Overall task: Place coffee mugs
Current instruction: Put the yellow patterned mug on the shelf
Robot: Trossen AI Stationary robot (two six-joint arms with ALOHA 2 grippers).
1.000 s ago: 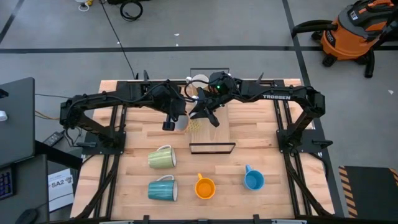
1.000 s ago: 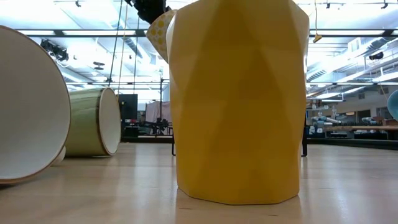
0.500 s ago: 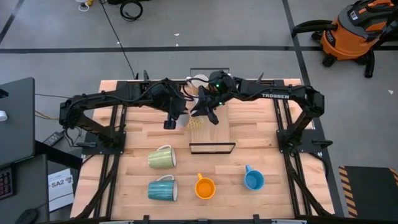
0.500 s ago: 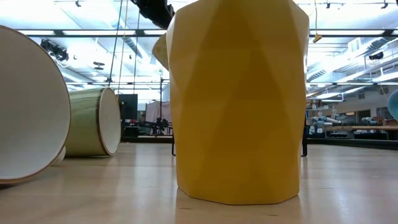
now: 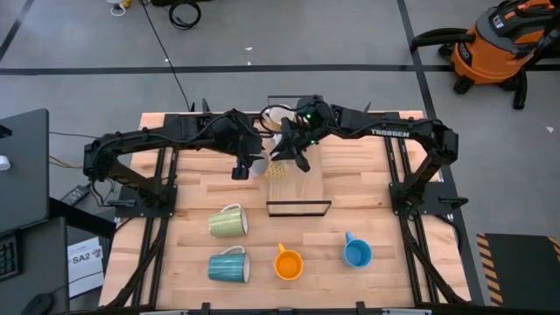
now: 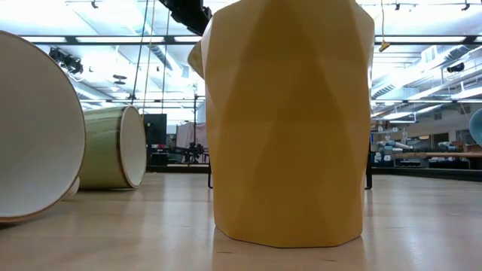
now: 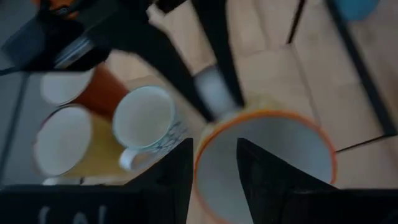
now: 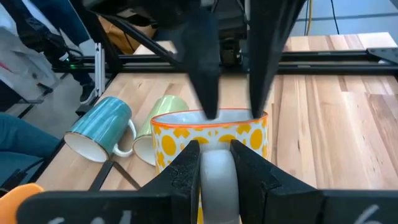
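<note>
Left fingers newly parted, glossy dotted mug

In the low view a big yellow faceted mug fills the middle and hides the table behind it, and a white-lined mug is cut off by the left edge. In the left wrist view everything is blurred, and the orange-rimmed mug runs off the lower edge. From above, the mugs behind the arms are mostly covered, perhaps white.
</note>
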